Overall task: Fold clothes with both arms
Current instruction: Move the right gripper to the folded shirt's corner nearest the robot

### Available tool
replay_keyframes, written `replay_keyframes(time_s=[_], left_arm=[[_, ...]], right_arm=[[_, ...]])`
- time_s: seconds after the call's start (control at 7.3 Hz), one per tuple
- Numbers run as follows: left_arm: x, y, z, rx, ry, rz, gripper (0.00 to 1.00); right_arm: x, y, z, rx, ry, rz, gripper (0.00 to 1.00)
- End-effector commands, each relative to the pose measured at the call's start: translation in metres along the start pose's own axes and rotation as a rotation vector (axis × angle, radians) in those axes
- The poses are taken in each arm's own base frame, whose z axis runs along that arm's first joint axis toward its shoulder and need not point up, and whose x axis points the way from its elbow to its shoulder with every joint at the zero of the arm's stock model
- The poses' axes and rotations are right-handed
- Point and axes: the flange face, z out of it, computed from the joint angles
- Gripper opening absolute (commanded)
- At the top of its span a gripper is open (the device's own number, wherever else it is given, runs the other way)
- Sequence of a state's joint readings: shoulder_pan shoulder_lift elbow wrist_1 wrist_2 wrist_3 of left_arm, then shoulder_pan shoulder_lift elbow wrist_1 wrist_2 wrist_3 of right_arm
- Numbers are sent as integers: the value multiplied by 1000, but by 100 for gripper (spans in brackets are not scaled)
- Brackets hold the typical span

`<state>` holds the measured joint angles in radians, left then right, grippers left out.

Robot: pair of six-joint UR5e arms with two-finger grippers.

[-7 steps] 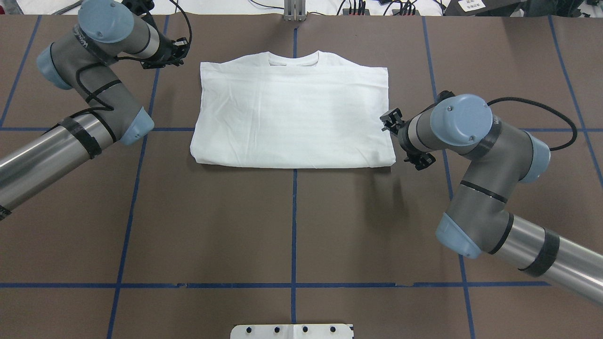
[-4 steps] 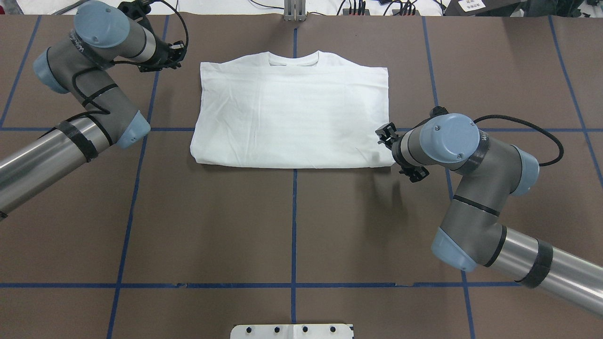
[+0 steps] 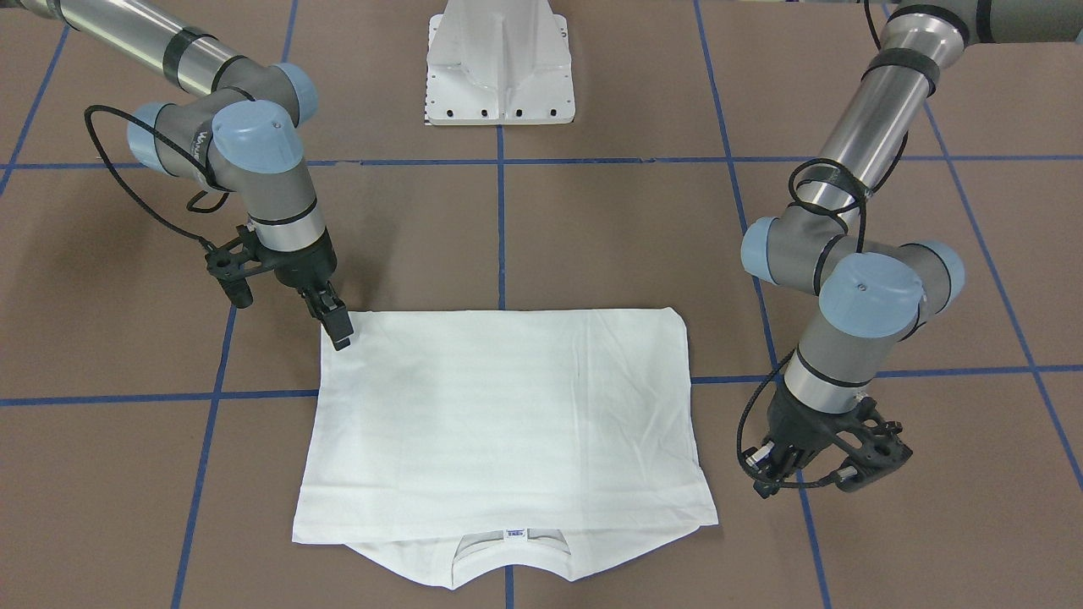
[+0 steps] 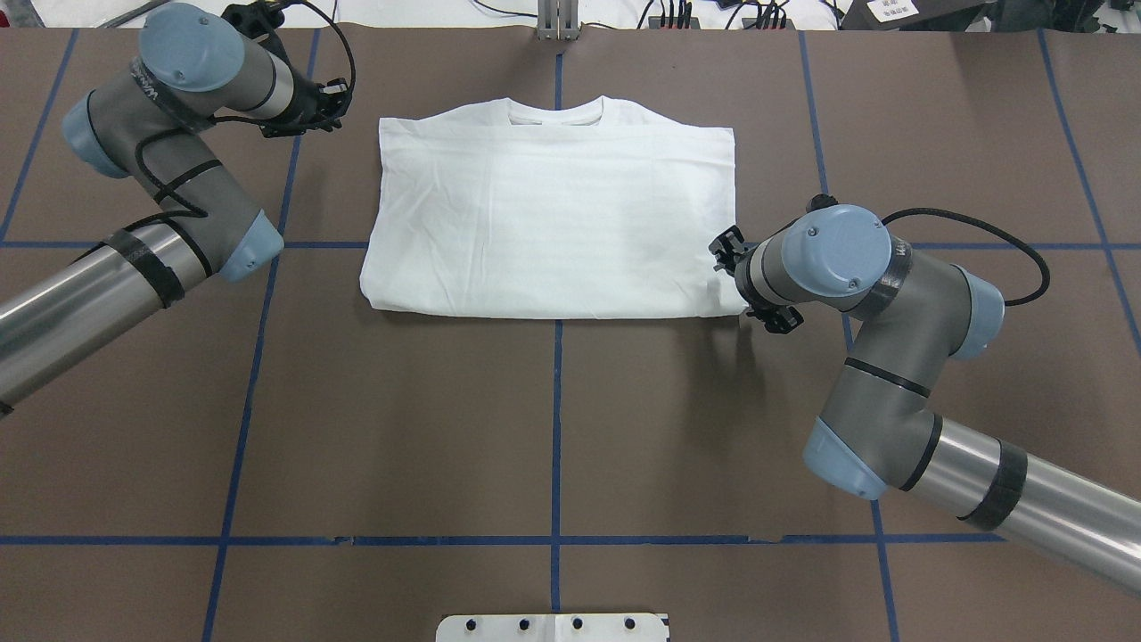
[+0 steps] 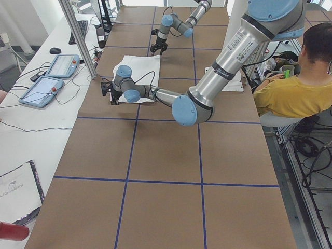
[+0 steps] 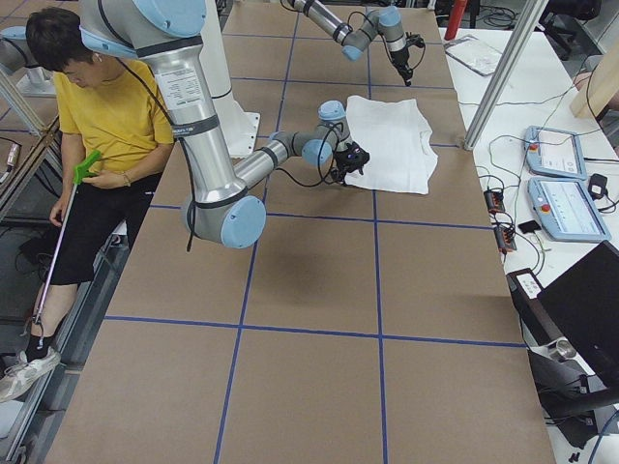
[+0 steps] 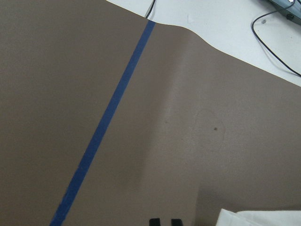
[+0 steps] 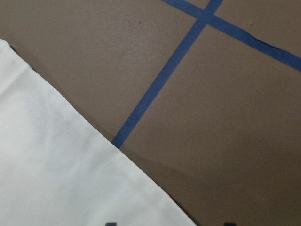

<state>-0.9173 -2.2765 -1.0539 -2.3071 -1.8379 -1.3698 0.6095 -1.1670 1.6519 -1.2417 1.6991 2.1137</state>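
The white T-shirt [image 4: 553,223] lies part-folded, a flat rectangle on the worktop [image 4: 553,428]; my right end effector [image 3: 338,331] gapes wide and empty at its near corner, my left end effector [image 7: 164,222] sits nearly closed, apart, beside its collar-end corner, so next, I judge, both must pinch corners

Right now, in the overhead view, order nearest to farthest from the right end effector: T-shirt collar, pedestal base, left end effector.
1. T-shirt collar, shirt's far edge.
2. Pedestal base, near edge.
3. Left end effector, far left.
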Motion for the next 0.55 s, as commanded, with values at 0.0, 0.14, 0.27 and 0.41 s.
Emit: replay_keyframes(time_s=[0.0, 0.14, 0.27, 0.41], left_arm=[[0, 0, 0, 0, 0, 0, 21], [0, 0, 0, 0, 0, 0, 21], [0, 0, 0, 0, 0, -2, 21], [0, 0, -1, 0, 1, -1, 21]], right_arm=[[0, 0, 1, -2, 4, 3, 46], [-1, -1, -2, -5, -1, 32, 0], [-1, 0, -3, -7, -2, 35, 0], [2, 0, -4, -30, 11, 34, 0]])
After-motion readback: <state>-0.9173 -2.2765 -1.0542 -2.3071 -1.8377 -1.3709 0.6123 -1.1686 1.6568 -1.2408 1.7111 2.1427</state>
